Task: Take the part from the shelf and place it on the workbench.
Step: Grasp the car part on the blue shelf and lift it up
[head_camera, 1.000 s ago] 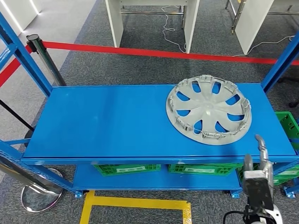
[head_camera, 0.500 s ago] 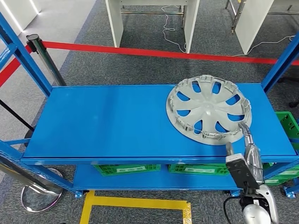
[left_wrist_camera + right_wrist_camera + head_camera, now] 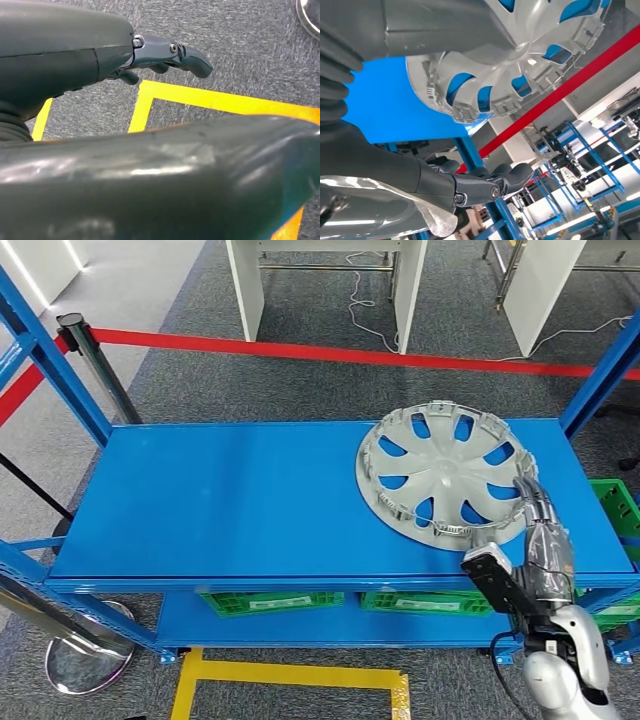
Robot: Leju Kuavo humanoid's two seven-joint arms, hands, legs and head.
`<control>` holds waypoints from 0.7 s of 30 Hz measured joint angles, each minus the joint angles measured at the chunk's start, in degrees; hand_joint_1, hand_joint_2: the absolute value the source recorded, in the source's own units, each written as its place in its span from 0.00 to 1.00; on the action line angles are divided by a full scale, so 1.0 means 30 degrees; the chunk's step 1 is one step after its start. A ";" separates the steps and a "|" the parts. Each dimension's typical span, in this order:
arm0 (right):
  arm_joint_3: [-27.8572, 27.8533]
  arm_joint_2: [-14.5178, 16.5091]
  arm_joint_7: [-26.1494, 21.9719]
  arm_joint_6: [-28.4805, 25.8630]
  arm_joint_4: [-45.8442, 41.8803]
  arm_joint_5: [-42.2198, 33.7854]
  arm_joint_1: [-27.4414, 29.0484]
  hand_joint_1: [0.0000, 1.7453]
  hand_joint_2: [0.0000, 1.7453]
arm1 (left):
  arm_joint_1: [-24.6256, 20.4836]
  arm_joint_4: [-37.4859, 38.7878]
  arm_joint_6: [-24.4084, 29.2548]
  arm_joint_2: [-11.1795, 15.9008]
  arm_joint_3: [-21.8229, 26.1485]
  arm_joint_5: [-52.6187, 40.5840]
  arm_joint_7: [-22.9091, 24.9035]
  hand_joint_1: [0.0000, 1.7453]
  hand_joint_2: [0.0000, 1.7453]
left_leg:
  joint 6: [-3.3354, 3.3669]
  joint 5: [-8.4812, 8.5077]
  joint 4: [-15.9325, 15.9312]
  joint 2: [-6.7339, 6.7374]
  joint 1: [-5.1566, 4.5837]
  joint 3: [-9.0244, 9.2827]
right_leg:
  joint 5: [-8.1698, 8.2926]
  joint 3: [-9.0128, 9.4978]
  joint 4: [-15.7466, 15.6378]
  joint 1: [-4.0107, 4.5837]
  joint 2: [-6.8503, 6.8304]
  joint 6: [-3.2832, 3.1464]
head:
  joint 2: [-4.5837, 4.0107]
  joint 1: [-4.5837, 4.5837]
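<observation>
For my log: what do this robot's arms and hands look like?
The right hand has dark grey segmented fingers, a silver-grey back under clear wrap, and a black rectangular block at the wrist. The forearm is rounded silver with a black cable. The left hand has dark blue-grey fingers with small screws and a ribbed cover.

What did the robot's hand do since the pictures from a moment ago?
The right hand rose from below the shelf's front edge and reached forward to the near right rim of the wheel cover, its fingers now at the rim. Whether it grips yet, I cannot tell. The wheel cover stayed where it was on the blue shelf.
</observation>
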 joint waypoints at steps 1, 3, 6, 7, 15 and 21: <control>0.0117 -0.0077 0.0002 0.0133 0.0049 0.0046 -0.0163 0.00 1.00 | -0.0011 0.0013 -0.0005 0.0009 -0.0042 -0.0038 0.0069 0.00 0.00 | 0.0000 0.0000 0.0000 0.0000 0.0000 -0.0001 | 0.0000 -0.0001 0.0000 0.0000 0.0002 0.0000 | 0.0000 0.0000; 0.0420 -0.0239 0.0064 0.0529 0.0179 0.0155 -0.0592 0.00 1.00 | -0.0035 0.0038 -0.0018 0.0027 -0.0108 -0.0098 0.0168 0.00 0.00 | 0.0000 0.0000 0.0000 0.0000 0.0000 0.0000 | 0.0000 -0.0001 0.0000 0.0000 0.0004 0.0000 | 0.0000 -0.0002; 0.0885 -0.0506 0.0264 0.1100 0.0406 0.0246 -0.1309 0.00 1.00 | -0.0056 0.0058 -0.0062 0.0042 -0.0160 -0.0144 0.0246 0.00 0.00 | 0.0000 0.0002 0.0001 0.0000 0.0001 0.0003 | 0.0001 0.0001 0.0001 0.0001 -0.0007 0.0000 | 0.0000 0.0000; 0.0998 -0.0579 0.0304 0.1198 0.0472 0.0257 -0.1490 0.00 1.00 | -0.0056 0.0062 -0.0071 0.0044 -0.0164 -0.0150 0.0264 0.00 0.00 | 0.0000 0.0003 0.0001 -0.0001 0.0001 0.0003 | 0.0001 0.0002 0.0001 0.0001 -0.0011 0.0000 | 0.0000 0.0000; 0.2138 -0.1299 0.0492 0.2834 0.1176 -0.0322 -0.3194 0.00 1.00 | -0.0080 0.0149 -0.0071 0.0139 -0.0184 -0.0302 0.0575 0.00 0.00 | 0.0000 0.0003 0.0002 0.0000 0.0000 0.0000 | 0.0002 0.0001 0.0007 0.0000 0.0002 0.0001 | 0.0000 0.0000; 0.3411 -0.1532 -0.0018 0.5079 0.1967 -0.3722 -0.4398 0.00 1.00 | -0.0089 0.0195 -0.0071 0.0175 -0.0191 -0.0505 0.0838 0.00 0.00 | 0.0000 0.0003 0.0004 -0.0002 0.0001 0.0001 | 0.0002 0.0000 0.0007 0.0001 -0.0010 0.0001 | 0.0000 0.0000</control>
